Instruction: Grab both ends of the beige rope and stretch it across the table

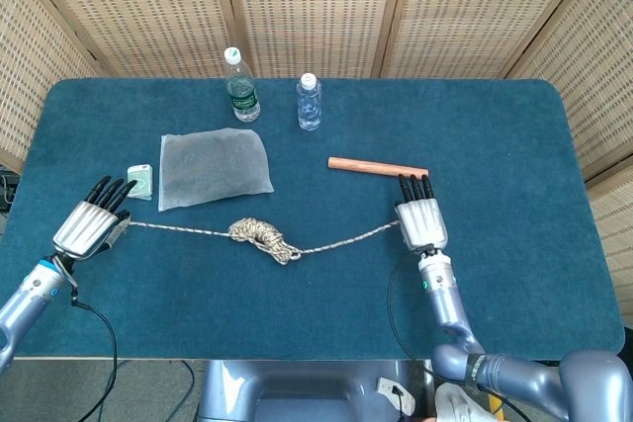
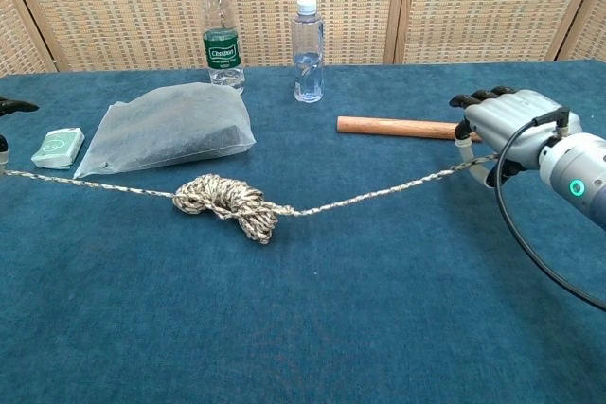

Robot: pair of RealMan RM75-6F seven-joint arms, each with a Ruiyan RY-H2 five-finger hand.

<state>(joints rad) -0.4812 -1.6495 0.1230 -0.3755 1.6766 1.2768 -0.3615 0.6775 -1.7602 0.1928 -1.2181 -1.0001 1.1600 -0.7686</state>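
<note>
The beige rope (image 1: pixel 262 235) (image 2: pixel 227 203) lies across the blue table (image 1: pixel 495 135), with a tangled bundle near the middle and a strand running out to each side. My left hand (image 1: pixel 91 223) is at the table's left side and pinches the rope's left end; in the chest view only its fingertips (image 2: pixel 14 106) show at the left edge. My right hand (image 1: pixel 421 217) (image 2: pixel 507 125) pinches the right end just in front of the wooden stick (image 1: pixel 376 167) (image 2: pixel 402 127). The right strand rises off the cloth toward that hand.
A clear plastic bag (image 1: pixel 214 167) and a small green packet (image 1: pixel 139 181) lie behind the left strand. Two water bottles stand at the back, one green-labelled (image 1: pixel 240 86) and one clear (image 1: pixel 310 103). Woven screens close off the far side.
</note>
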